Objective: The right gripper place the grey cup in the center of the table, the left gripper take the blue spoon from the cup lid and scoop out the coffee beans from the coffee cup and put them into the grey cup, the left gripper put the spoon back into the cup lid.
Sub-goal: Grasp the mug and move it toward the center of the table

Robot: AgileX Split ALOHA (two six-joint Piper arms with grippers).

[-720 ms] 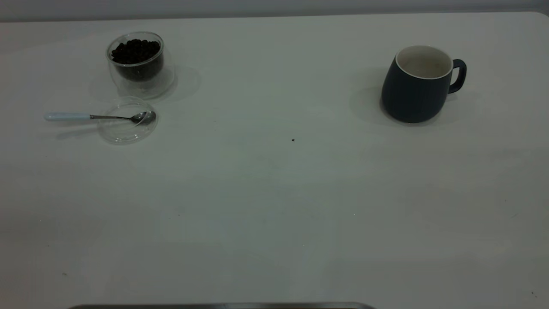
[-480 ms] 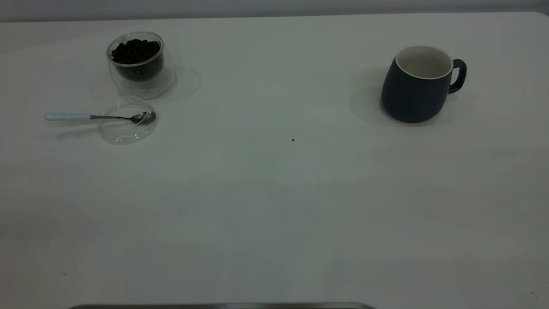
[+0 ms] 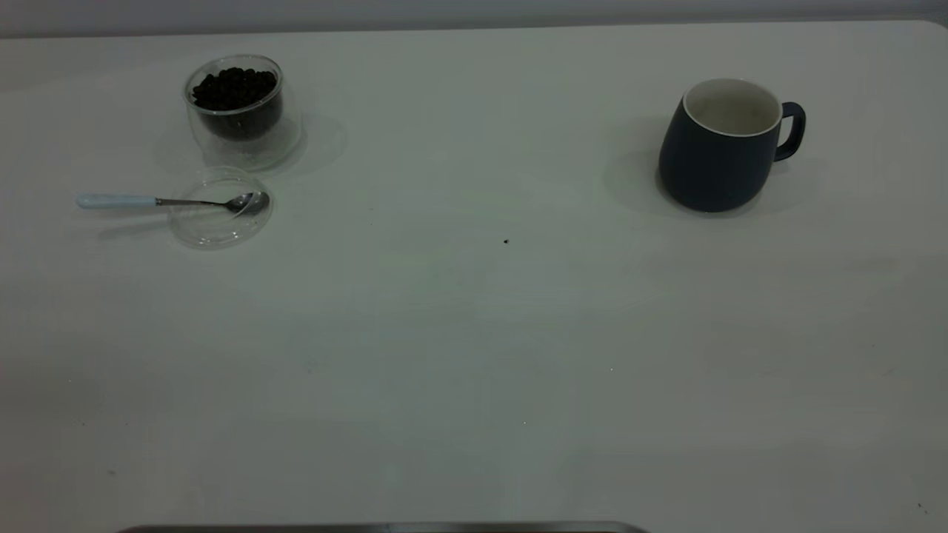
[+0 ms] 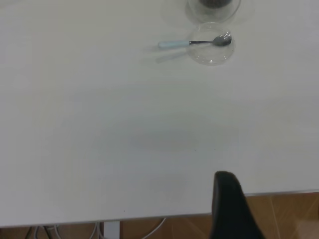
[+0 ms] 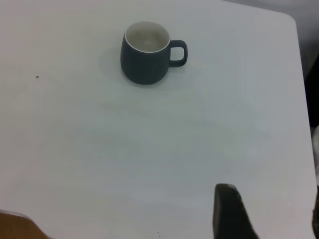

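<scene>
The grey cup (image 3: 717,148) stands upright and empty at the table's far right, handle to the right; it also shows in the right wrist view (image 5: 145,55). The coffee cup (image 3: 238,111) holds coffee beans (image 3: 234,87) at the far left. Just in front of it the clear cup lid (image 3: 221,209) lies flat, with the blue spoon (image 3: 159,200) across it, bowl on the lid and handle pointing left; both also show in the left wrist view, spoon (image 4: 194,43) and lid (image 4: 212,45). My left gripper (image 4: 227,199) hangs over the table's near edge, far from the spoon. My right gripper (image 5: 271,199) is open and empty, far from the mug.
The white table (image 3: 474,333) has a few tiny dark specks, one (image 3: 506,240) near the middle. Its near edge, with floor and cables below, shows in the left wrist view (image 4: 149,216). Its rounded far right corner (image 5: 289,17) shows in the right wrist view.
</scene>
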